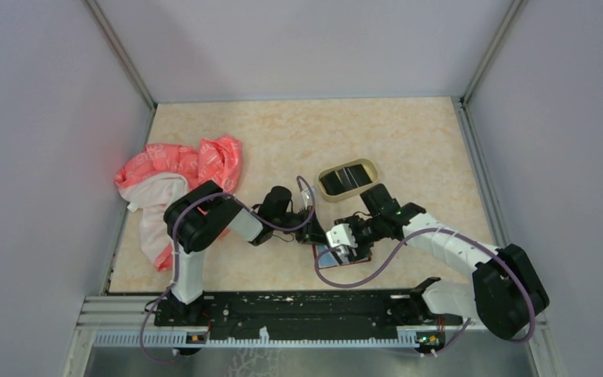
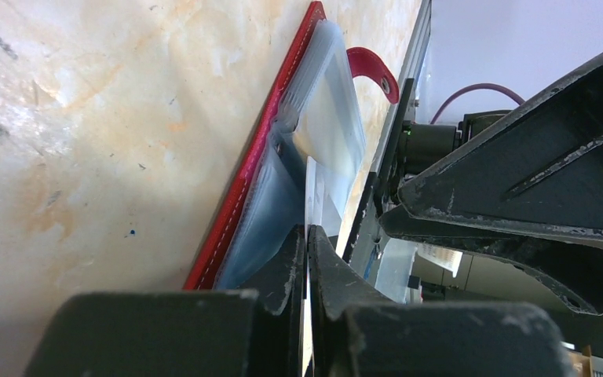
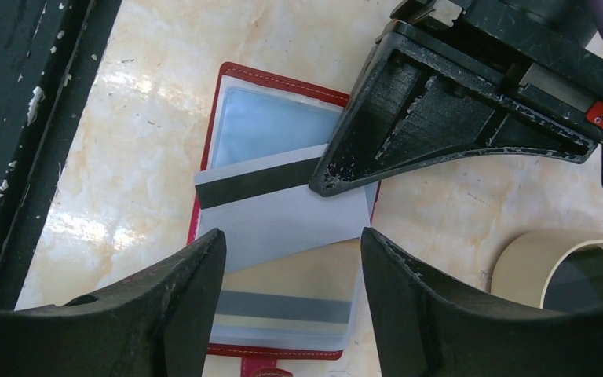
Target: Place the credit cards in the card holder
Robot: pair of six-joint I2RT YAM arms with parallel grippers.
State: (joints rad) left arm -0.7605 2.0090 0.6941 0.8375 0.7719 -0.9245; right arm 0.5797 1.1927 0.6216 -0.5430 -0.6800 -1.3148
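Marbled tabletop (image 1: 283, 141), lower centre: open card holder (image 1: 331, 258). Our left end effector (image 2: 307, 233) clamps a skewed credit card (image 3: 283, 212) over it, right end effector (image 3: 292, 237) apart; we fear the tilt jamming it at entry.

Bright even light, soft shadows, blurred foreground

table (image 1: 298, 133): beige marbled | cloth (image 1: 179, 184): pink-red, crumpled, left side | tray (image 1: 348, 162): tan oval, right of centre
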